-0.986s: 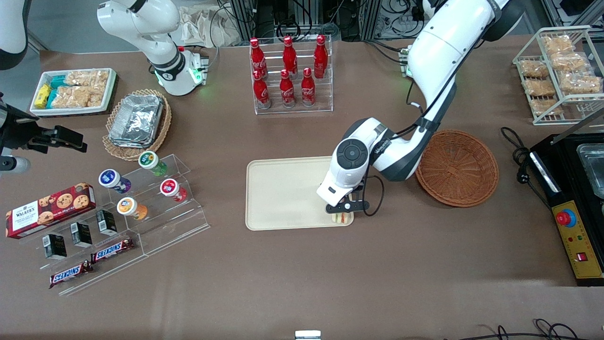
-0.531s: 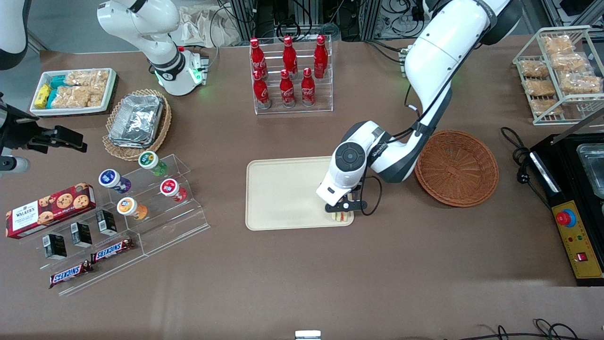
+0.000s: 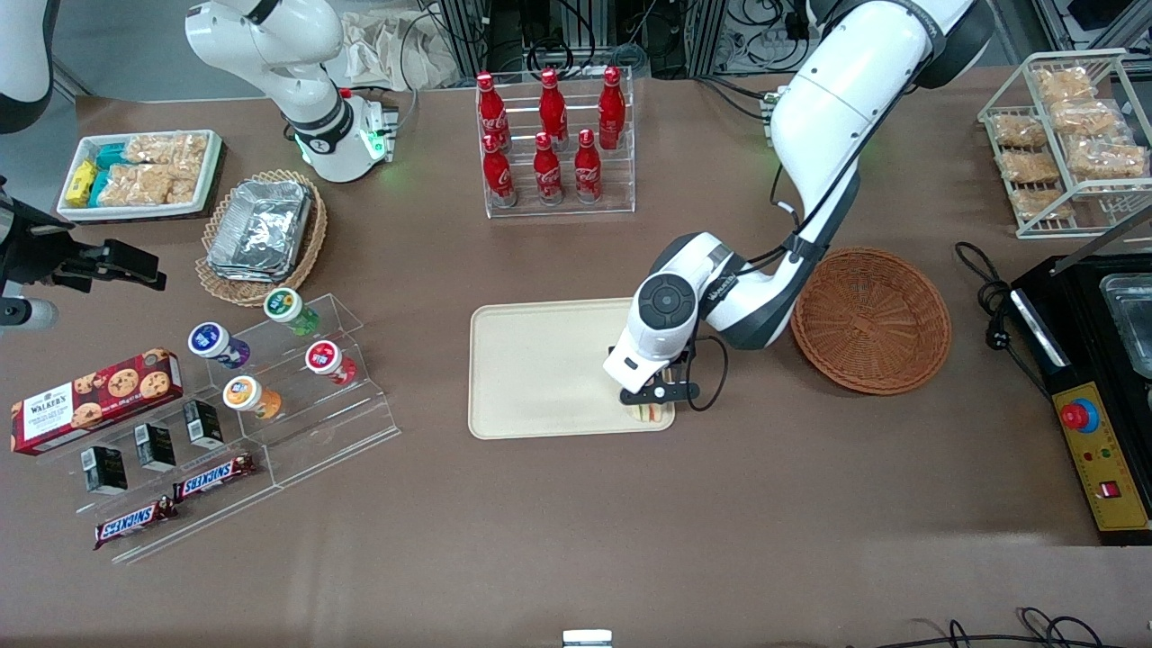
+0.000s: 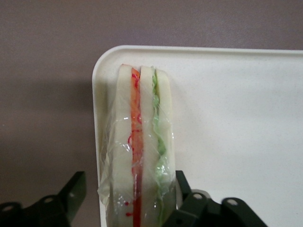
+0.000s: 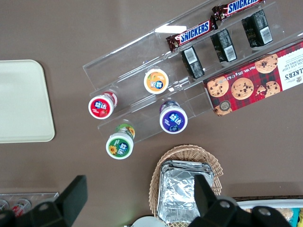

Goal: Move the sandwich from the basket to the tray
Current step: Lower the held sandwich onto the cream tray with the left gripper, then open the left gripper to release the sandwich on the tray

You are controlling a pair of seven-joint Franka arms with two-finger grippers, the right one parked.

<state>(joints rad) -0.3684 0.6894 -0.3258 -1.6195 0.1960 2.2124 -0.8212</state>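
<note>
In the front view, the white arm's wrist covers the right part of the cream-beige rectangular plastic tray (image 3: 540, 369) and nearly all of the triangular wrapped sandwich (image 3: 652, 413), center frame. The black two-finger claw (image 4: 128, 201) is cut off by the wrist picture's edge.

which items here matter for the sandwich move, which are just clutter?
Job:
- sandwich, in the tray's corner
- tray
- basket, nothing visible in it
- gripper, open, fingers either side of the sandwich

Clutter:
- cola bottles
- foil containers
- yogurt cups
- Snickers bars
- cookie box
- bagged snacks
</note>
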